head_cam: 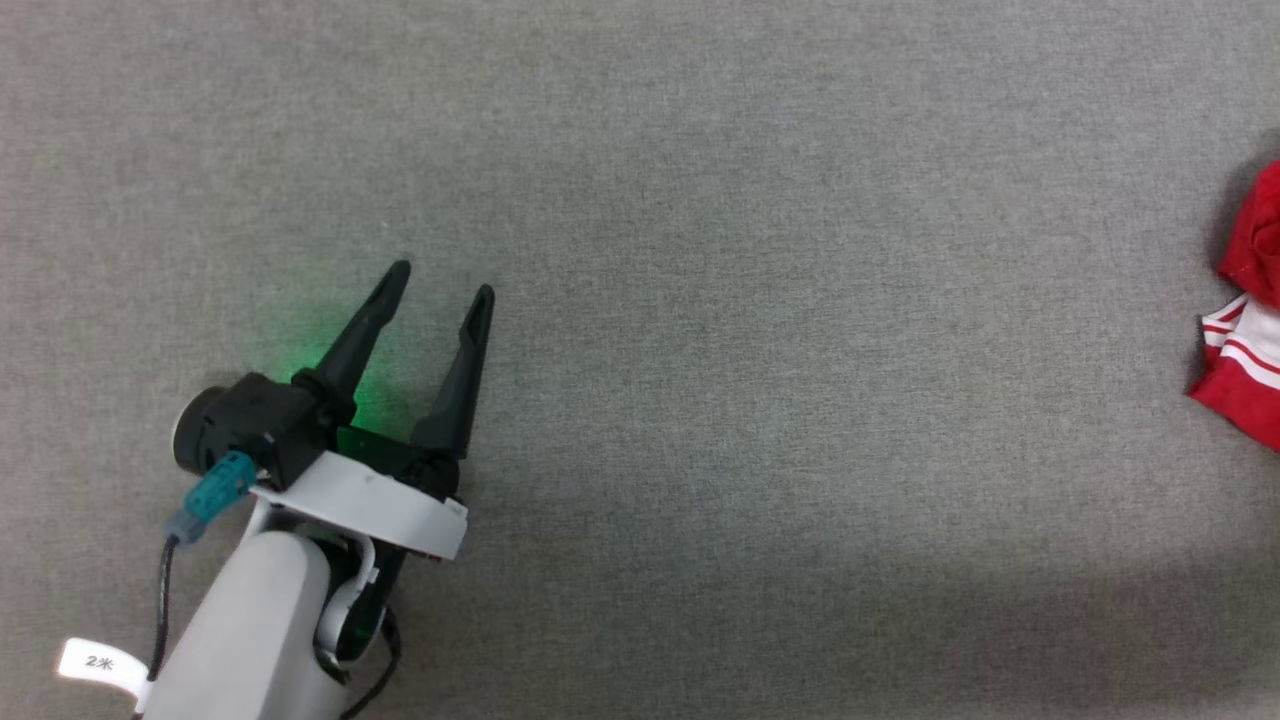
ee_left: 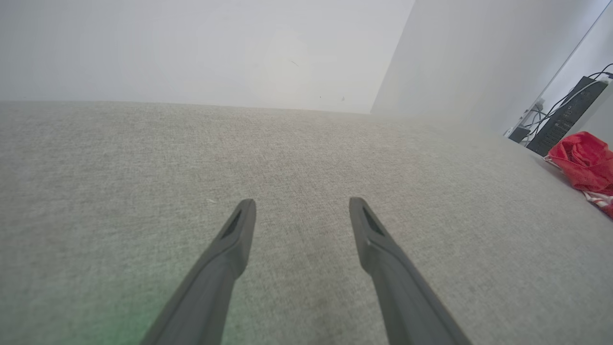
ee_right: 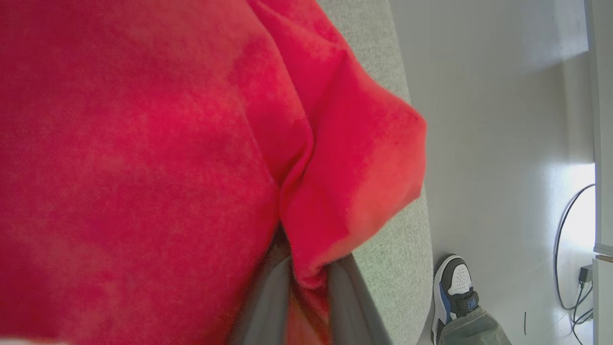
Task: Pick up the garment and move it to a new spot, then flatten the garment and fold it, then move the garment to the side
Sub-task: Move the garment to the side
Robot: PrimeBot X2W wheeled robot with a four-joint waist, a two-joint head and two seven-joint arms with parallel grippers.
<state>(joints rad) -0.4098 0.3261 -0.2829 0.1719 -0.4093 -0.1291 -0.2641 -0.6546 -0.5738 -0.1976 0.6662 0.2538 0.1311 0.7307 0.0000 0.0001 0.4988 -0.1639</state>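
The right hand [ee_right: 306, 292] has its two dark fingers [ee_right: 268, 302] drawn narrow on a pinched fold of the bright red, thin-fabric garment [ee_right: 143, 143]. The garment lies bunched at the right edge of the grey cloth-covered counter [ee_right: 397, 249], with red-and-white striped trim [head_cam: 1238, 335] visible in the head view. The left hand [head_cam: 442, 278] is spread wide above bare counter, well apart from the garment. Past the counter's edge, a person's blue-and-white shoe [ee_right: 452, 287] rests on the pale floor [ee_right: 488, 143].

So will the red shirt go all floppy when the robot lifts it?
Probably floppy: the shirt bunches into soft folds where the right gripper pinches it. It looks thin, so it is likely light. It shouldn't roll or tip; it sits crumpled on the grey table.
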